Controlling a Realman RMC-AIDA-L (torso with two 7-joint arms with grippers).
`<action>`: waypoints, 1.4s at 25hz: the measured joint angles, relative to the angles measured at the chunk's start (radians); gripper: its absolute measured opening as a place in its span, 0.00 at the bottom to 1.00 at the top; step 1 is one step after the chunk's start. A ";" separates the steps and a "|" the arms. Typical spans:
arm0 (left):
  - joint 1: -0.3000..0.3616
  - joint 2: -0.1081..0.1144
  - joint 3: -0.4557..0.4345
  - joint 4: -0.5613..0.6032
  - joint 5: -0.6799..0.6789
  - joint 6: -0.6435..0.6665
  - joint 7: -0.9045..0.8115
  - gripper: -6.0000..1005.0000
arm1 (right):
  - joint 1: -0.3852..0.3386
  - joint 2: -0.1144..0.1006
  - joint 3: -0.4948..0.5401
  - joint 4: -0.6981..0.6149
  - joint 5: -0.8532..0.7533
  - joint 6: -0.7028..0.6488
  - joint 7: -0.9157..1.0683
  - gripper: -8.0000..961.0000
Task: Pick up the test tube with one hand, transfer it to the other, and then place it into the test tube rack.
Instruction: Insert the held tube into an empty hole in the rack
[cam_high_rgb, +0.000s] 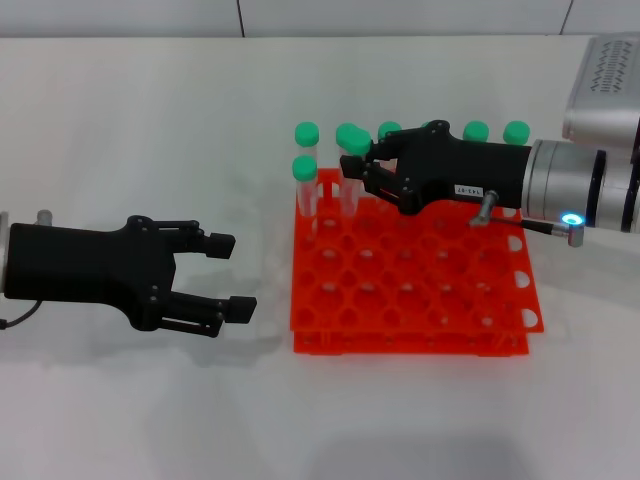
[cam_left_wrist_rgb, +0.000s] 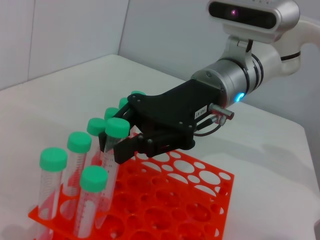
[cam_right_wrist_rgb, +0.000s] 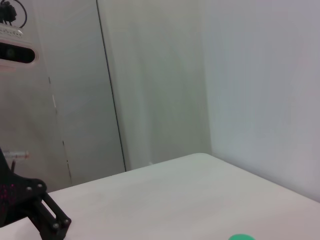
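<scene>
Right gripper (cam_high_rgb: 358, 166) reaches in over the far side of the test tube rack (cam_high_rgb: 410, 300), fingers clenched around the test tube (cam_high_rgb: 350, 180) just under its green cap. The tube stands upright in the rack's second row from the far side, long axis vertical, second hole from the rack's left corner, with another capped tube (cam_high_rgb: 305, 185) just beside it. The left wrist view shows the same: prongs pinching the tube (cam_left_wrist_rgb: 111, 150) below the cap. Left gripper (cam_high_rgb: 225, 275) hovers above the table (cam_high_rgb: 120, 120), well left of the rack, jaws spread and empty, pointing toward the rack. Right arm is clearly nearer. Likely next move: a straight upward pull along the tube's axis, then a handover toward the left gripper.
</scene>
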 joint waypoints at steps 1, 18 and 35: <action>0.000 0.000 0.000 0.000 0.000 0.000 0.000 0.86 | 0.000 0.000 0.000 0.002 0.000 0.000 0.000 0.24; -0.002 0.000 0.000 -0.002 0.000 0.000 0.000 0.86 | 0.000 0.000 0.000 0.006 0.000 -0.004 0.000 0.25; -0.002 0.000 0.000 -0.002 0.000 0.000 0.000 0.86 | 0.000 0.000 -0.002 0.005 0.000 -0.007 0.000 0.25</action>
